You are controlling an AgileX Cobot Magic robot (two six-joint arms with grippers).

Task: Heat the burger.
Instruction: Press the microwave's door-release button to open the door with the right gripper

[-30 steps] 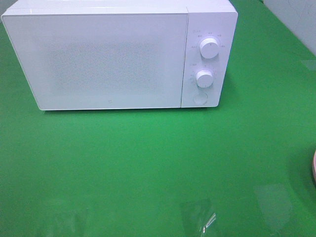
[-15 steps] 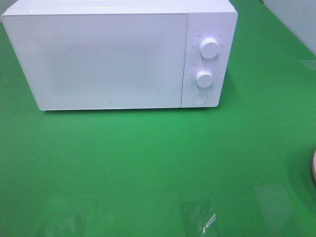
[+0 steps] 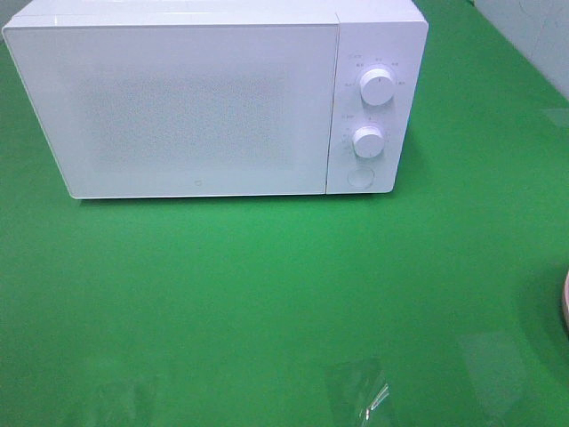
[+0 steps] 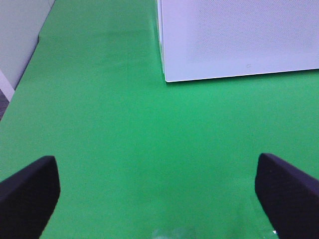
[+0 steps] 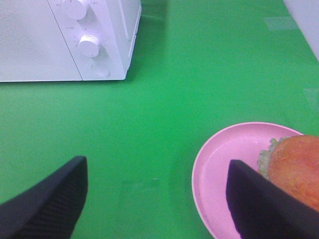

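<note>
The burger (image 5: 296, 167), with a glossy brown bun and green lettuce at its edge, lies on a pink plate (image 5: 224, 159) in the right wrist view. My right gripper (image 5: 154, 209) is open just above the table, and one fingertip (image 5: 259, 204) stands in front of the plate's near side. Nothing is between its fingers. The white microwave (image 3: 178, 107) stands at the back left with its door shut. My left gripper (image 4: 159, 199) is open wide over bare green cloth, a little in front of the microwave (image 4: 239, 40). Neither gripper shows in the exterior high view.
The microwave's panel carries two knobs (image 3: 377, 87) (image 3: 367, 140) and a round button (image 3: 359, 177). Only a sliver of the plate (image 3: 565, 307) shows at the right edge. Clear tape patches (image 3: 360, 391) lie on the green cloth near the front. A pale wall (image 4: 20, 35) borders the table's left side.
</note>
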